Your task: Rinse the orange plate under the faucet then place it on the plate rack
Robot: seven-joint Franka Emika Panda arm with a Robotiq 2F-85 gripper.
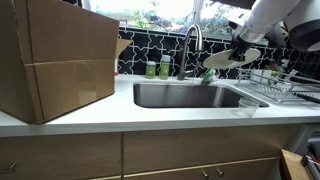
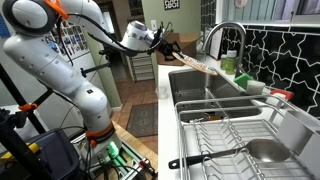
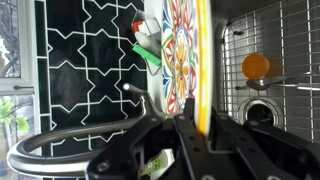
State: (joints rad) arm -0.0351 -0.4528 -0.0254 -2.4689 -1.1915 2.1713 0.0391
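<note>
My gripper (image 1: 243,47) is shut on the rim of the orange plate (image 1: 224,59) and holds it tilted above the sink, just beside the steel gooseneck faucet (image 1: 192,42). In an exterior view the plate (image 2: 197,66) sticks out from the gripper (image 2: 174,52) over the basin, short of the faucet (image 2: 228,36). In the wrist view the plate (image 3: 201,55) is edge-on with a yellow-orange rim and a colourful patterned face, clamped between the fingers (image 3: 196,135). The faucet's arch (image 3: 60,152) lies at lower left. The chrome wire plate rack (image 1: 270,83) (image 2: 230,140) stands beside the sink.
A large cardboard box (image 1: 55,60) fills the counter left of the sink (image 1: 190,96). Green bottles (image 1: 157,68) stand behind the basin. A wire grid (image 3: 280,40), an orange object (image 3: 256,66) and the drain (image 3: 258,110) lie in the basin. A large ladle (image 2: 268,152) sits in the rack.
</note>
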